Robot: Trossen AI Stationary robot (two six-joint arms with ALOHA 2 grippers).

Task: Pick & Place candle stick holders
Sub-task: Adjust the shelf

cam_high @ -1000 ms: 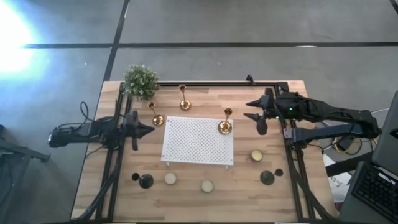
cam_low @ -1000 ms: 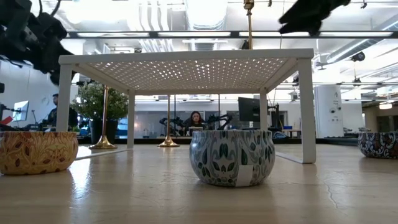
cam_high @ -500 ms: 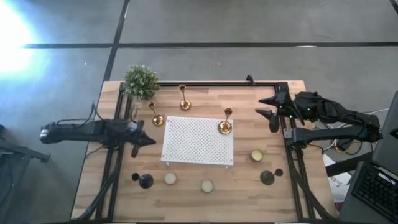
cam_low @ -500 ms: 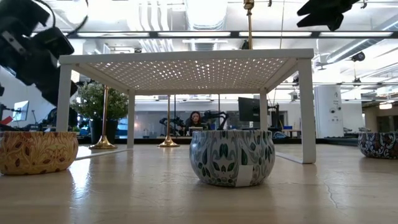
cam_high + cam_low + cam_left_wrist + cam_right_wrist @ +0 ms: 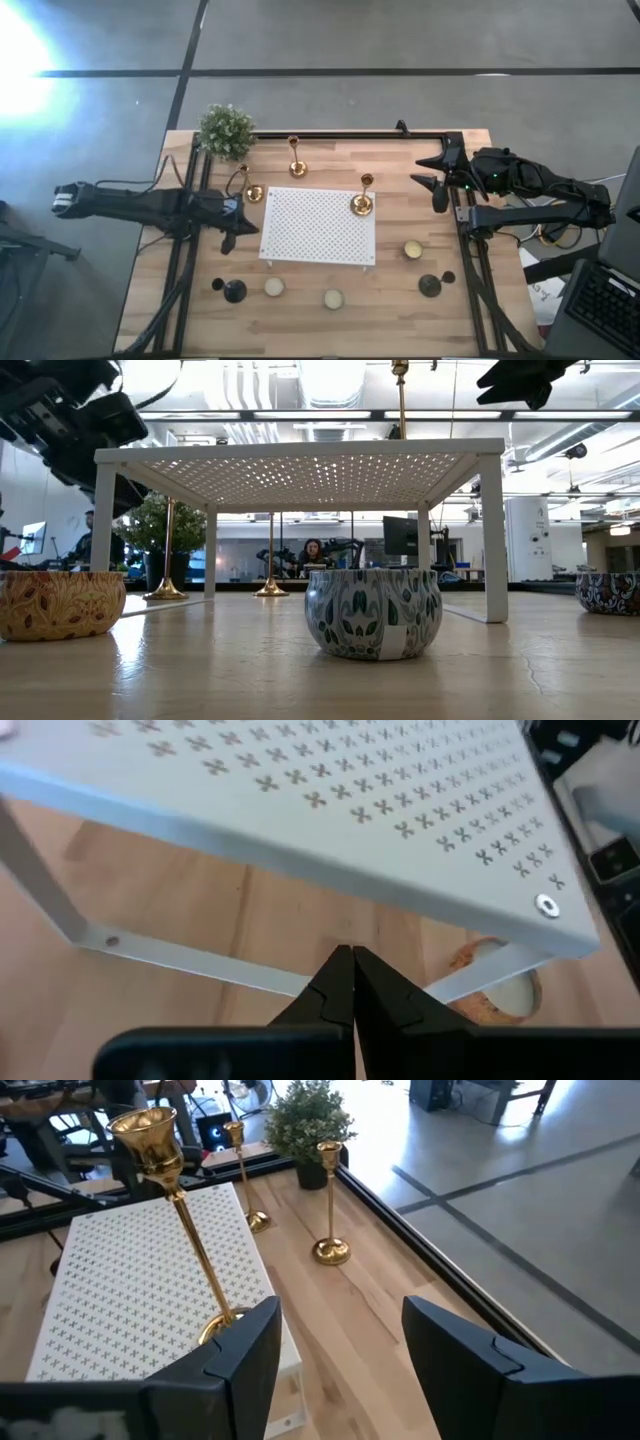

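While the right claw (image 5: 436,180) hovers spread, the left claw (image 5: 243,226), apparently pressed together, nears the rack (image 5: 318,225).

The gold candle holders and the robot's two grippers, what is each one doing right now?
left gripper: shut, empty, at the white rack's edge.
right gripper: open, empty, off the rack.
gold holder on rack: upright.
middle gold holder: upright on table.
gold holder by plant: upright on table.
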